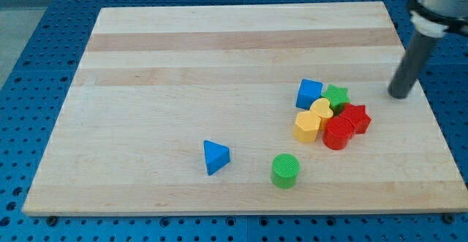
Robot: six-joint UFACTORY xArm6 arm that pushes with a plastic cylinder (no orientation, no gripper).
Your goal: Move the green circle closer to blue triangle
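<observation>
The green circle [285,170] lies near the view's bottom, right of centre, on the wooden board [183,66]. The blue triangle [216,157] lies to its left, about a block's width apart. My tip [399,95] is at the view's right, near the board's right edge, well above and to the right of the green circle and right of the cluster of blocks.
A tight cluster sits right of centre: a blue cube [309,93], a green star [336,96], a yellow heart [321,110], a yellow hexagon [306,126], a red star [356,118] and a red cylinder [338,134].
</observation>
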